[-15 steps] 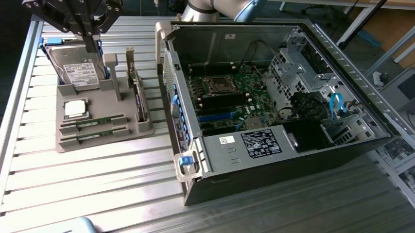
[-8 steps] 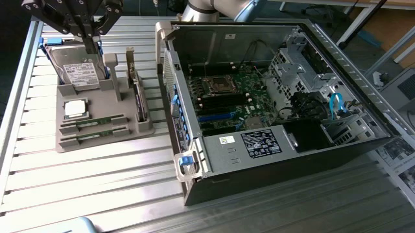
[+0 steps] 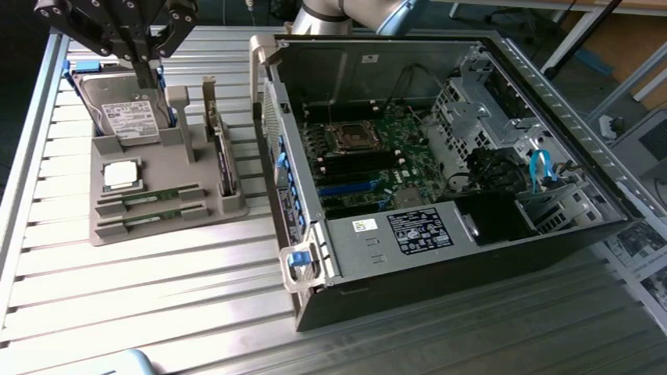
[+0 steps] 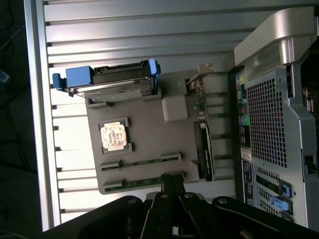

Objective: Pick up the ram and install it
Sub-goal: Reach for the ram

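Two ram sticks lie side by side in slots at the front of a grey holder (image 3: 167,230): one ram (image 3: 158,196) and a second ram (image 3: 156,219). Both are thin green boards with black chips. In the wrist view they are ram (image 4: 142,162) and, closer to the fingertips, ram (image 4: 139,182). My gripper (image 3: 147,72) hangs above the holder, over the hard drive end, shut with nothing between its fingers. In the wrist view the gripper (image 4: 172,180) has its fingertips pressed together.
The holder also carries a silver hard drive (image 3: 130,117), a square processor chip (image 3: 121,173) and an upright card (image 3: 221,148). To the exterior view's right lies an open computer case (image 3: 312,269) with its motherboard (image 3: 391,168) and black memory slots (image 3: 354,164) exposed. Everything rests on a ribbed metal table (image 3: 156,297).
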